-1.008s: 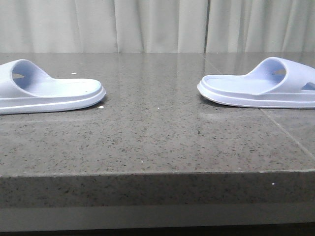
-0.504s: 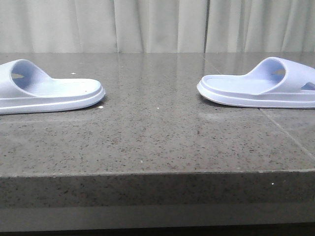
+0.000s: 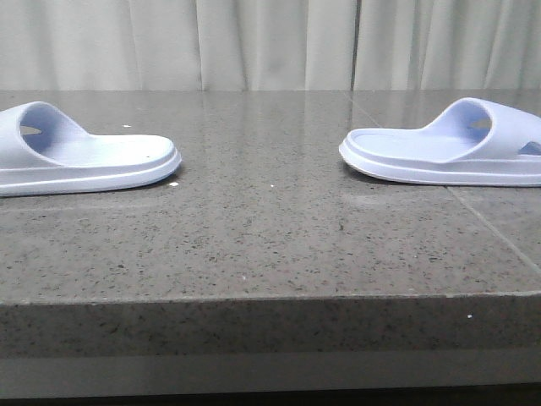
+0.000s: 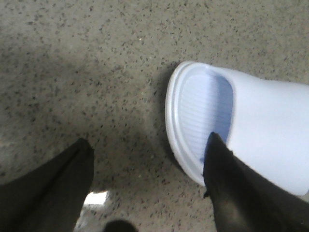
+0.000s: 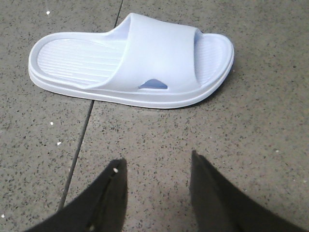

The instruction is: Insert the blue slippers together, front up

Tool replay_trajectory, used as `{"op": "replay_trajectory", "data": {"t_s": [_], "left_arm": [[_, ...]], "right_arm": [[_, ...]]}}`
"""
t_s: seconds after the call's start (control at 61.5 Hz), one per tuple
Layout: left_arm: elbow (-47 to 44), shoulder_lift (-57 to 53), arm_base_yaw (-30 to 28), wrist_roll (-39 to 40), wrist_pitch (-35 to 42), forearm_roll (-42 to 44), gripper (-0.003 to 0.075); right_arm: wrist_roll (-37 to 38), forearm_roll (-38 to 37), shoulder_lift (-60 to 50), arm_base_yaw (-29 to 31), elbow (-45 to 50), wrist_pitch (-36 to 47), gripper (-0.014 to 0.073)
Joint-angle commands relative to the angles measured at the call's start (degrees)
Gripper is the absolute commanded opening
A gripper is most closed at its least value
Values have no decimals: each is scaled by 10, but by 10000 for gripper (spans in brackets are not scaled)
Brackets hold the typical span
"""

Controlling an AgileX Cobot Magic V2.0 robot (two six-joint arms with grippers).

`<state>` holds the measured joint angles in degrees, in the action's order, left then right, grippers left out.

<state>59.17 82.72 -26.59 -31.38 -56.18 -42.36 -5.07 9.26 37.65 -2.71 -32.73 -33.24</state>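
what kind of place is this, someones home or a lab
Probably a lab or test setup, not a lived-in home: a bare speckled stone tabletop, a plain pale curtain closing off the background, and just two pale blue slippers, the left slipper and the right slipper, laid out apart.

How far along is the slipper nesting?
Done: nothing. Both slippers lie flat and far apart on the stone table, left slipper and right slipper, heels toward each other. In hand: approach only. The left hand is open over its slipper's end, one finger above the footbed; the right hand is open, short of its slipper. Left: grasp, lift, insert front up.
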Motion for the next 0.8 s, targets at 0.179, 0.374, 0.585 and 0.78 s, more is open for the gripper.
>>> {"op": "replay_trajectory", "data": {"t_s": [0.179,0.374,0.585,0.78], "left_arm": [[19,58,-2,-76,0,-129,435],[20,81,-2,-103,-2,-160,346],[20,103,3,-120,-22,-185,346],[20,116,7,-121,-21,-189,345]], "right_arm": [[-4,4,2,3,-18,35,347],[-4,4,2,3,-18,35,347],[-4,4,2,3,-18,35,347],[-4,4,2,3,-18,35,347]]}}
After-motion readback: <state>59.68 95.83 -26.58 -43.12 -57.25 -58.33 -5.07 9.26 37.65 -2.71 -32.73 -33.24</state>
